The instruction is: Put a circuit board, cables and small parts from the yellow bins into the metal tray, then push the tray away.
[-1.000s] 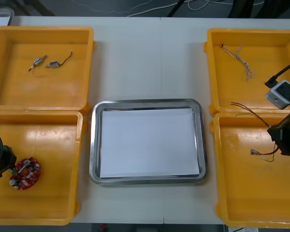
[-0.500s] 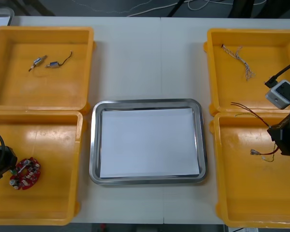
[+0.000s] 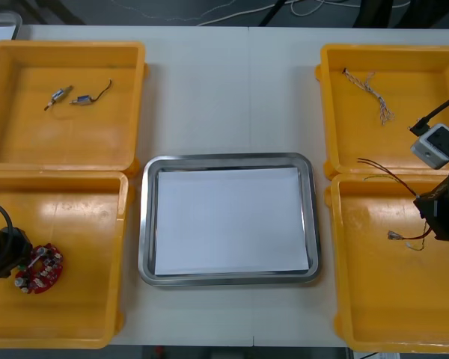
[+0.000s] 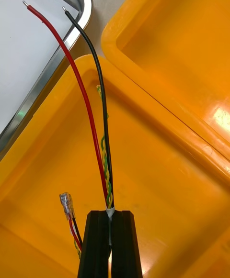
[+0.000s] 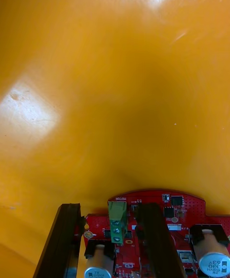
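Count on tabletop (image 3: 224, 97): 4 yellow bins, 2 per side, i.e. far-L bin (image 3: 67, 48), near-L bin (image 3: 75, 314), far-R bin (image 3: 337, 112), near-R bin (image 3: 374, 314). Plus 1 metal tray (image 3: 144, 224) btwn them, white inside.

1 round red circuit board (image 3: 39, 268): lies flat on floor of near-L bin, around its middle. Carries 1 green terminal block (image 5: 116, 223) and 2 silver capacitors (image 5: 211, 263).

2 small metal parts (image 3: 58, 95): lie side by side in far-L bin, thin dark wire trailing off one.

1 twisted cable (image 3: 370, 90): lies in far-R bin, long axis diagonal across bin floor.

1 red-black-yellow cable (image 4: 91, 110): hangs over near-R bin. Runs straight out from fingers, long axis aimed at tray's R side; bare red & black ends point toward tray corner. Yellow-green strands twist up part of its length. Short tail w/ metal crimp terminal (image 4: 65, 201) hangs just beside fingers.

L gripper (image 5: 108, 211): sits low in near-L bin, right at board. Fingers apart, straddling green terminal block, gap each side.

R gripper (image 4: 110, 220): hovers over near-R bin. Fingers pressed together, clamped on red-black-yellow cable.
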`<action>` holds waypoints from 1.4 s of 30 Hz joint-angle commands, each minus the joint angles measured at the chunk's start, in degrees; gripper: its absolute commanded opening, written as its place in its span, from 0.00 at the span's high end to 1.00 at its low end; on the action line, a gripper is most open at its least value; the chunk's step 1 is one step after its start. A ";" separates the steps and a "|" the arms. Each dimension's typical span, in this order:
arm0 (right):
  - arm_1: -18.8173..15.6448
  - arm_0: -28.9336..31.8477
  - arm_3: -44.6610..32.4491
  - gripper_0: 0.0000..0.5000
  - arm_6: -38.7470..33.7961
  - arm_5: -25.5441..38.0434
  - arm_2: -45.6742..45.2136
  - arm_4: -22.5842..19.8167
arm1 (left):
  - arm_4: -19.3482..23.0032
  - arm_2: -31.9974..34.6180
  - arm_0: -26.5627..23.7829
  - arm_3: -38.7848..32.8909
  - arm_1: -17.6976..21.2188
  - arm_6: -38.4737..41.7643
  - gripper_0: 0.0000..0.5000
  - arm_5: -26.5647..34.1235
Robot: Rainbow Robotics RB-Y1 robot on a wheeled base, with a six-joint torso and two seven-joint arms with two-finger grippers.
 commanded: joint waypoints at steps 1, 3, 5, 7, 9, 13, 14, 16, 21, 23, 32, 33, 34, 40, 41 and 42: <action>-1.96 -1.23 -1.55 1.00 -1.77 0.19 0.55 -0.27 | -0.72 -1.39 1.18 -1.31 -1.14 -3.38 0.33 -0.42; -1.96 -1.23 -1.55 1.00 -1.77 0.19 0.55 -0.27 | -0.72 -1.57 1.26 -1.57 -1.14 -3.38 0.38 -0.42; -1.96 -1.23 -1.55 1.00 -1.77 0.19 0.55 -0.27 | -0.72 -1.57 1.61 -1.66 -1.23 -3.47 0.41 -0.42; -1.96 -1.23 -1.55 1.00 -1.77 0.19 0.55 -0.27 | -0.90 -1.48 1.70 -1.75 -1.32 -3.56 0.47 -0.42; -1.96 -1.23 -1.55 1.00 -1.77 0.19 0.55 -0.27 | -0.99 -1.57 1.88 -1.75 -1.32 -3.65 0.54 -0.59; -1.96 -1.23 -1.55 1.00 -1.77 0.19 0.55 -0.27 | -1.43 -2.01 2.49 -1.75 -1.50 -3.82 0.94 -1.65; -1.96 -1.23 -1.55 1.00 -1.77 0.19 0.55 -0.27 | -1.43 -2.10 2.49 -1.75 -1.41 -3.82 1.00 -1.74; -1.96 -1.23 -1.55 1.00 -1.77 0.19 0.55 -0.27 | -1.60 -2.10 2.49 -1.83 -1.41 -3.91 1.00 -1.65; -1.96 -1.23 -1.55 1.00 -1.77 0.19 0.55 -0.27 | -1.69 -2.10 2.58 -2.63 -1.41 -4.08 1.00 -1.21; -1.96 -1.23 -1.55 1.00 -1.77 0.19 0.55 -0.27 | -1.25 -1.48 2.41 -3.68 -1.41 -4.08 1.00 -0.51; -1.96 -1.23 -1.55 1.00 -1.77 0.19 0.55 -0.27 | 0.15 0.80 -1.81 -7.81 0.44 -3.91 1.00 6.70; -1.96 -1.23 -1.55 1.00 -1.77 0.19 0.55 -0.27 | 0.24 0.80 -1.99 -8.07 0.79 -3.82 1.00 6.88; -1.96 -1.23 -1.55 1.00 -1.77 0.19 0.55 -0.27 | 0.68 0.80 -2.25 -8.43 1.32 -3.82 1.00 6.97; -1.96 -1.23 -1.55 1.00 -1.77 0.19 0.55 -0.27 | 2.53 0.80 -6.03 -9.66 3.69 -3.21 1.00 9.60; -1.96 -1.23 -1.55 1.00 -1.77 0.19 0.55 -0.27 | 2.62 0.72 -7.35 -9.66 3.78 -3.03 1.00 10.53; -1.96 -1.23 -1.55 1.00 -1.77 0.19 0.55 -0.27 | 2.79 0.63 -8.58 -9.83 3.95 -2.85 1.00 10.53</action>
